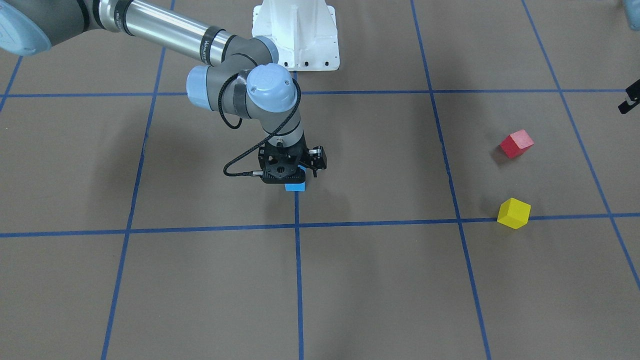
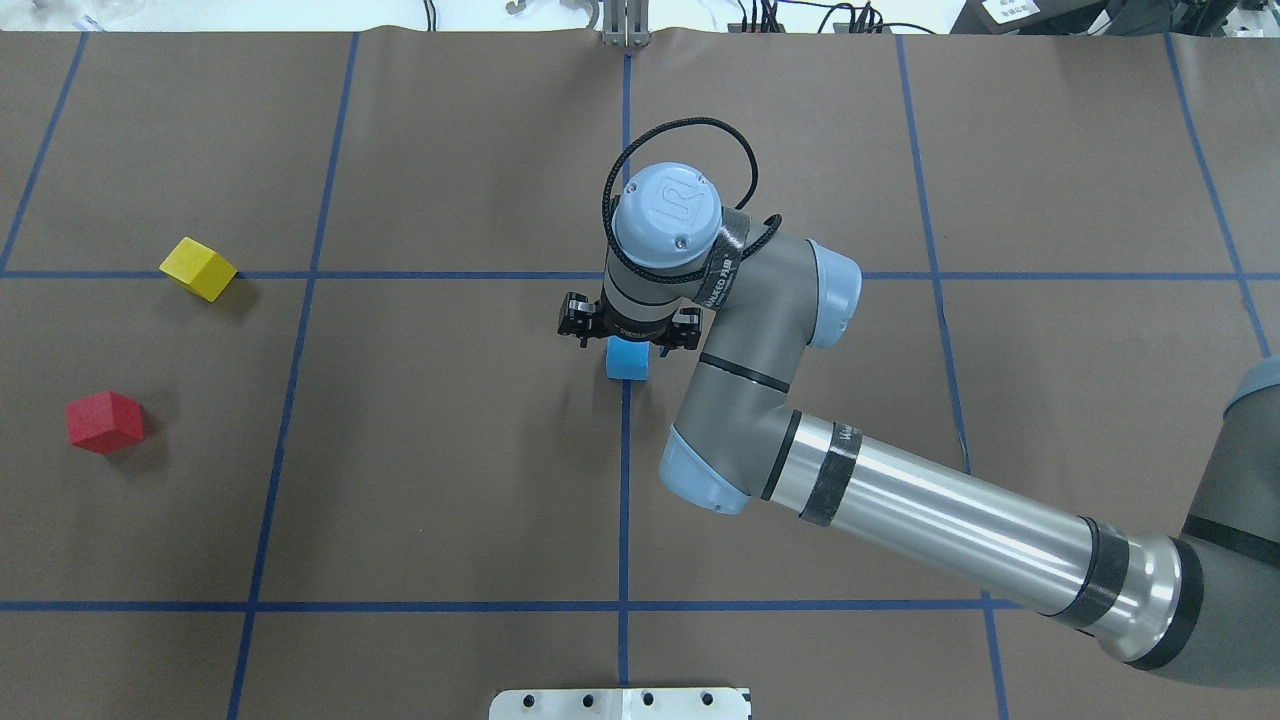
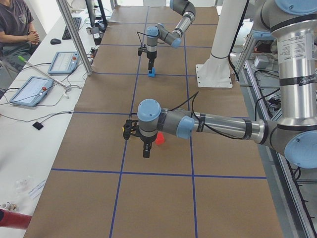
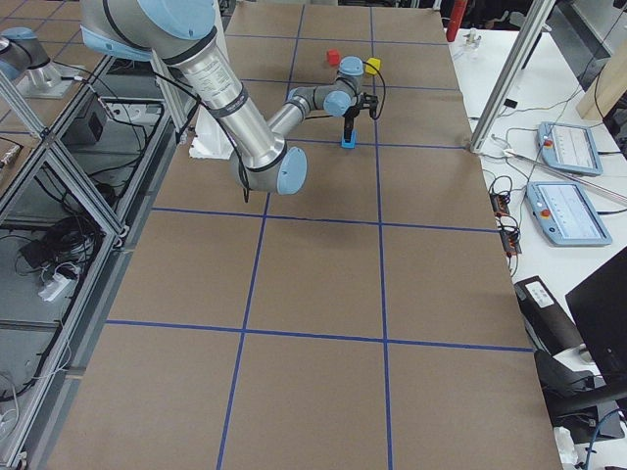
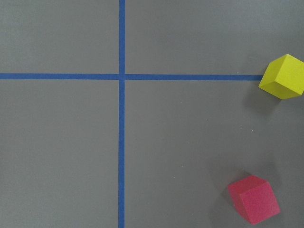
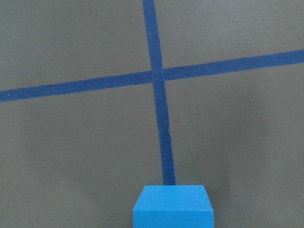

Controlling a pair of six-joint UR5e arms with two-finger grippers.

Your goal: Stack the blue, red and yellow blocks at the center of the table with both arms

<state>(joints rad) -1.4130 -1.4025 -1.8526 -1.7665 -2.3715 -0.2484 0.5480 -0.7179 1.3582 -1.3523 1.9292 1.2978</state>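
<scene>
The blue block (image 2: 628, 358) rests on the centre tape line, also seen in the front view (image 1: 295, 187) and at the bottom of the right wrist view (image 6: 172, 206). My right gripper (image 2: 627, 335) stands straight down over it and is open; the wrist hides its fingers. The red block (image 2: 104, 421) and yellow block (image 2: 198, 268) lie far out on my left side, both in the left wrist view: red (image 5: 253, 198), yellow (image 5: 283, 76). My left gripper (image 3: 146, 152) hovers above the table near the red block (image 3: 160, 139); I cannot tell whether it is open or shut.
The white robot base (image 1: 296, 35) stands at the table's back edge. Blue tape lines (image 2: 625, 500) grid the brown table. An operator (image 3: 15, 27) sits at a side bench with tablets (image 3: 28, 90). A metal post (image 3: 74, 37) stands by the table edge.
</scene>
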